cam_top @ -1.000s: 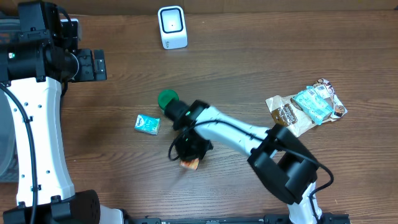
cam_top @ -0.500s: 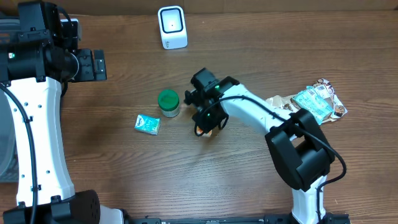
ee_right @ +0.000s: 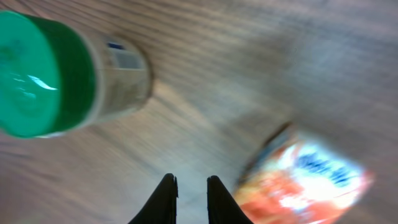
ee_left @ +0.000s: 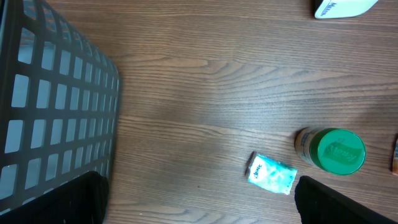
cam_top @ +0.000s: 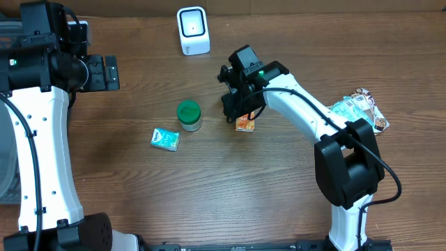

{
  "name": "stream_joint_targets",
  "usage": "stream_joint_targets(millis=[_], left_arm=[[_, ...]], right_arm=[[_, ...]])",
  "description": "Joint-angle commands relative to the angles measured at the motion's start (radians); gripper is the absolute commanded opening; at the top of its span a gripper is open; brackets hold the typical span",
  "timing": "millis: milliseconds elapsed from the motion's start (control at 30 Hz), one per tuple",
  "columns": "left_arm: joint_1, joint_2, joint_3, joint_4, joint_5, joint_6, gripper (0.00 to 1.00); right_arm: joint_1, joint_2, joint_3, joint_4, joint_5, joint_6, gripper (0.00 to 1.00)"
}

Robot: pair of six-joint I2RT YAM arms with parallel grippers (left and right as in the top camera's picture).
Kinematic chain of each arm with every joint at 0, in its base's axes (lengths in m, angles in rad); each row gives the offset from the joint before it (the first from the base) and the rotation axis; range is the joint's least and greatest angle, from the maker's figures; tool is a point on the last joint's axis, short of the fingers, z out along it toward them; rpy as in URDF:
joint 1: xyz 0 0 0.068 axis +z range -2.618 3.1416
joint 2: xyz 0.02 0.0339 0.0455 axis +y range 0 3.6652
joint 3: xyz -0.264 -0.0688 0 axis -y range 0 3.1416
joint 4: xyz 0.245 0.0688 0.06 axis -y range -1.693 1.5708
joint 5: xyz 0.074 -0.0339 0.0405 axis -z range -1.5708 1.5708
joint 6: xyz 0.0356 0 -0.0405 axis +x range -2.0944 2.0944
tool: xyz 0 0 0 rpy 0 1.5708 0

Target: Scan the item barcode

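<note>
**A:** On the surface, seen from above, what has the right claw [cam_top: 240, 106] got?

**B:** Nothing that I can see. The orange packet [cam_top: 244, 124] lies flat just under it, near the green-lidded jar [cam_top: 188, 115]. The scanner [cam_top: 193, 31] stands well apart, at the far edge.

**A:** And the left claw [cam_top: 104, 73]?

**B:** Off to the side, nowhere near the packet.

**A:** What about the left wrist view?

**B:** Its fingers [ee_left: 68, 202] sit in the two bottom corners, spread wide and empty. There's a mesh basket [ee_left: 56, 106] on one side, with the jar and a teal packet [ee_left: 272, 175] on the other.

**A:** Right wrist?

**B:** It's blurred. The fingertips [ee_right: 166, 198] stand narrow with bare wood showing between them. The orange packet lies just beside them, not gripped.

**A:** So has it been scanned?

**B:** I can't tell. The packet isn't up at the scanner's window, and no barcode shows. If this one's the item, I'd say it needs lifting and presenting. A heap of packets [cam_top: 348, 117] sits over on the right too.
</note>
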Motion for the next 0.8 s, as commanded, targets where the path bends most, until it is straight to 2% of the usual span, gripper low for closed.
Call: stream_joint_targets(millis=[0, 167, 533, 767], left_arm=[[0.004, 0.005, 0.001, -0.001, -0.009, 0.016, 1.0], [0.004, 0.005, 0.001, -0.001, -0.009, 0.016, 1.0], [0.004, 0.005, 0.001, -0.001, -0.009, 0.016, 1.0], [0.004, 0.005, 0.001, -0.001, -0.009, 0.015, 0.99]], right_arm=[[0.026, -0.018, -0.027, -0.001, -0.049, 0.313, 0.11], [0.08, 0.019, -0.098, 0.024, 0.078, 0.454, 0.12], [0.094, 0.024, -0.117, 0.002, 0.359, 0.449, 0.16], [0.091, 0.023, -0.116, 0.004, 0.373, 0.4, 0.16]])
